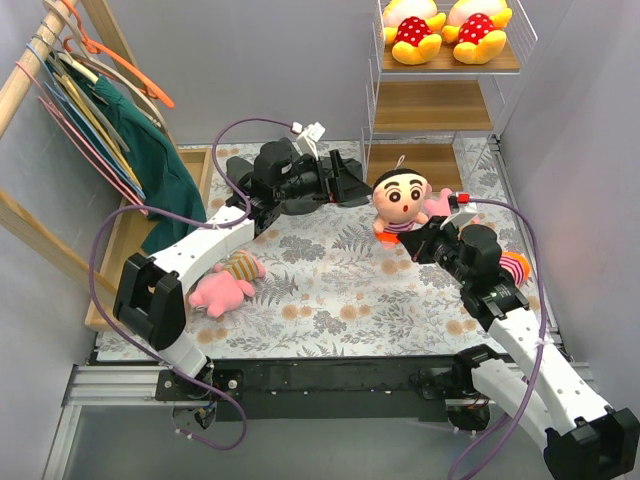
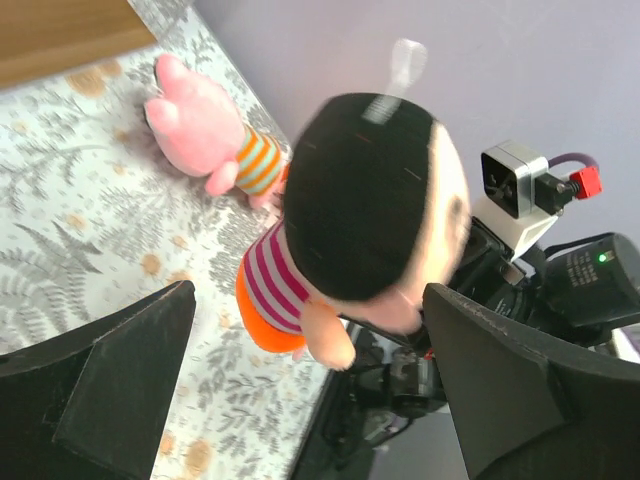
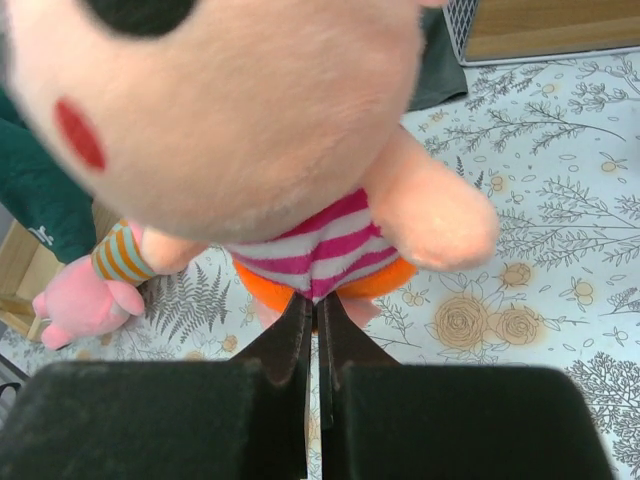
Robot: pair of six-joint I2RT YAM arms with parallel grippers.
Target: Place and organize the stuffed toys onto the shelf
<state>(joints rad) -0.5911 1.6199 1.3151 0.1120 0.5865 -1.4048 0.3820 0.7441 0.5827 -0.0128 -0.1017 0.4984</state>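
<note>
Black-haired dolls: 2, one aloft over floral mat, centre-right, in front of shelf; one lying behind R arm.
R gripper: pinched tight on doll's striped shirt.
L gripper: jaws wide, empty, just left of doll's head.
Yellow dolls: 2, on shelf's top tier.
Pink doll: lying near-left on mat.
2nd pink doll: right side of mat, by R arm.

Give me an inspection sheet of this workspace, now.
Surface: floral cloth covers the table.
Job's things: two yellow dolls on the shelf's upper board; one black-haired doll held up by the right gripper, another lying behind the right arm; one pink doll lying left, another near the shelf foot.
Clutter: dark cloth at the back of the table.
Grippers: left gripper open, facing the held doll; right gripper shut on its striped shirt.
Cables: purple cables loop off both arms.
Surroundings: wooden clothes rail with hangers and green garment at left; grey walls.
</note>
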